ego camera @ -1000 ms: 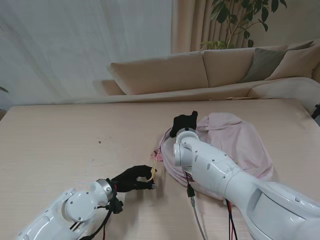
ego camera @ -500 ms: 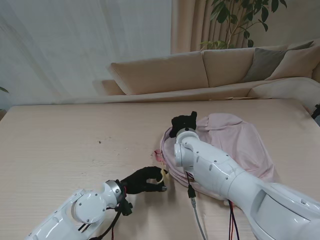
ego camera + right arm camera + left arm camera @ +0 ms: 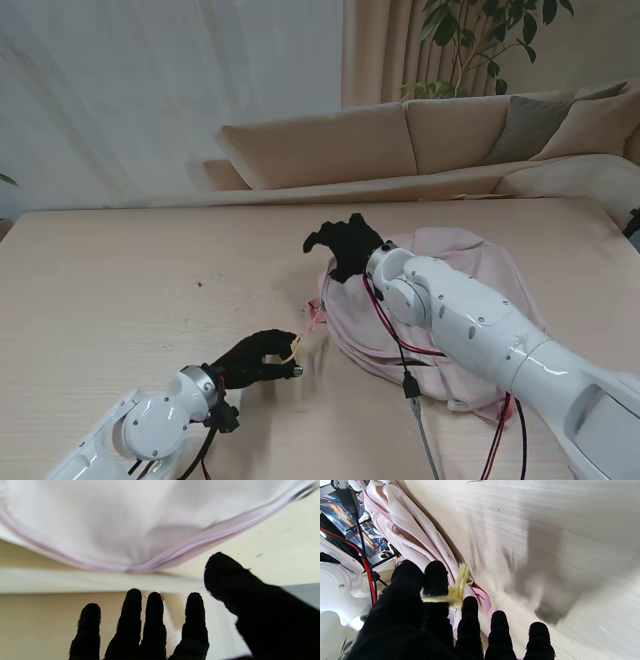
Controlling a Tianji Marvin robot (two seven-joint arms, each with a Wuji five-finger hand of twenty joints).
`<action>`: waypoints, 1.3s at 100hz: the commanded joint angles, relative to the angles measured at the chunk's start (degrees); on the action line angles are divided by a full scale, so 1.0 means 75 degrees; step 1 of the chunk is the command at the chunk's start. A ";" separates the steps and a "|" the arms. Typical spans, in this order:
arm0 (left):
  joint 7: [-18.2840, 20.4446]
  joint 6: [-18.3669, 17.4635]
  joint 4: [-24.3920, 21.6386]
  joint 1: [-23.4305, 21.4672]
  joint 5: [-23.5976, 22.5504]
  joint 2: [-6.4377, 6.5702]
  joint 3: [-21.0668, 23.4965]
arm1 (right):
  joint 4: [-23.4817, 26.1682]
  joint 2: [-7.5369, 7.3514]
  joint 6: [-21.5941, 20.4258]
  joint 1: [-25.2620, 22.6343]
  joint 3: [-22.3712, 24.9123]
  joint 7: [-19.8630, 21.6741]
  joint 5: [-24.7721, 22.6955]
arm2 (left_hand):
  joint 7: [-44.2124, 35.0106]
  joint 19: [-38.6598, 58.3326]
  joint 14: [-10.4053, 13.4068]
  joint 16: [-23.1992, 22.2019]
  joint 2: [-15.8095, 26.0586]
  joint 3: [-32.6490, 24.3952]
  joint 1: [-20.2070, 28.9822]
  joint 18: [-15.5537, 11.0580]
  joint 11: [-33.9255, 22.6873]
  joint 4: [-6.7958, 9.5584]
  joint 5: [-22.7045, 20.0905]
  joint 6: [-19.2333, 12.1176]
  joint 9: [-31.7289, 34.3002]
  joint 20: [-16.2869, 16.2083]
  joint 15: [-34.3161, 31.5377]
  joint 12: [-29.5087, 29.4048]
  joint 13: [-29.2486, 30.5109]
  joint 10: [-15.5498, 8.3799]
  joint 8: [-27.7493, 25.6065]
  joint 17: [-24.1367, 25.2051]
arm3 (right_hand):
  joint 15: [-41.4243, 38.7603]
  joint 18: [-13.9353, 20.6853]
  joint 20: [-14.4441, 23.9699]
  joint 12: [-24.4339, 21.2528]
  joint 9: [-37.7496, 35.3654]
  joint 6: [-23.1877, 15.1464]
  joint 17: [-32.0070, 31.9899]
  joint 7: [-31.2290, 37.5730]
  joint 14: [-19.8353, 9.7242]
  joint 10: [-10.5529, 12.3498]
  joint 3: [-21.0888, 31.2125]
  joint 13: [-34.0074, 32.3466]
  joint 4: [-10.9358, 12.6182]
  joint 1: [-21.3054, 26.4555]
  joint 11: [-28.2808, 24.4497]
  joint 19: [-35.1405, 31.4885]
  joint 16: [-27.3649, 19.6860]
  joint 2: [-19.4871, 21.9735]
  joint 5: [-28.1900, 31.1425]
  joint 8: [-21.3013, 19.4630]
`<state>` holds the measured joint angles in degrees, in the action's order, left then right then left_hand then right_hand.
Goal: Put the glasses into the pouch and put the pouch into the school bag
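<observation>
While no writing shows, left robot hand [image 3: 258,360] pinches a yellow cord [image 3: 455,593]; right robot hand [image 3: 340,243] spreads released above pink school bag [image 3: 470,290].

Readable text: none in any of the three views.
School bag [image 3: 470,290]: plain pink fabric, no label or brand visible.
Robot arms: white casings, no markings legible.
Table [image 3: 130,280]: bare wood grain, no print.
</observation>
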<state>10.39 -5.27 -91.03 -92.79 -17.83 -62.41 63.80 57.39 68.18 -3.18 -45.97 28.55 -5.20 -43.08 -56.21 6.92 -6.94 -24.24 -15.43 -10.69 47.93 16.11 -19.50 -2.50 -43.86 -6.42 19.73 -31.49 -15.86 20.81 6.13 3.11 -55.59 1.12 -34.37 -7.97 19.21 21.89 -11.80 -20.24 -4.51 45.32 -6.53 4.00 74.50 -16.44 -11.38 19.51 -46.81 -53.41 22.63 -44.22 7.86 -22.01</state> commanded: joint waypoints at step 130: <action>-0.0118 0.0122 0.0077 0.0096 0.0011 -0.0044 0.0355 | -0.2485 0.1981 0.1812 0.0785 -0.1671 -0.0641 0.1570 | -0.0187 0.0215 0.0025 -0.0078 0.0093 0.0138 0.0091 -0.0033 -0.0073 0.0070 -0.0112 -0.0185 0.0042 -0.0163 -0.0089 0.0097 0.0057 -0.0036 0.0032 0.0017 | -0.2896 -0.2778 0.0075 0.1768 -0.9129 0.0750 0.4486 0.2898 0.1659 -0.1833 0.0359 -0.7354 -0.1127 0.0648 -0.1795 -0.2108 0.0602 0.0045 0.6772 -0.1394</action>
<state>9.13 -4.30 -90.57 -92.56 -17.64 -62.47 65.96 37.91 80.95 9.53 -39.72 15.79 -9.55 -30.64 -56.25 6.94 -6.94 -24.25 -15.43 -10.69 47.93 16.12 -19.50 -2.50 -43.86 -6.42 19.73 -31.56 -15.87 20.81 6.13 3.11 -55.48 1.12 -51.87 -27.98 19.15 31.55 -74.15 -16.57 28.46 61.69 4.84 -3.68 76.08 -64.39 -20.92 23.63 -54.28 -67.13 25.49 -46.26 54.95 -31.08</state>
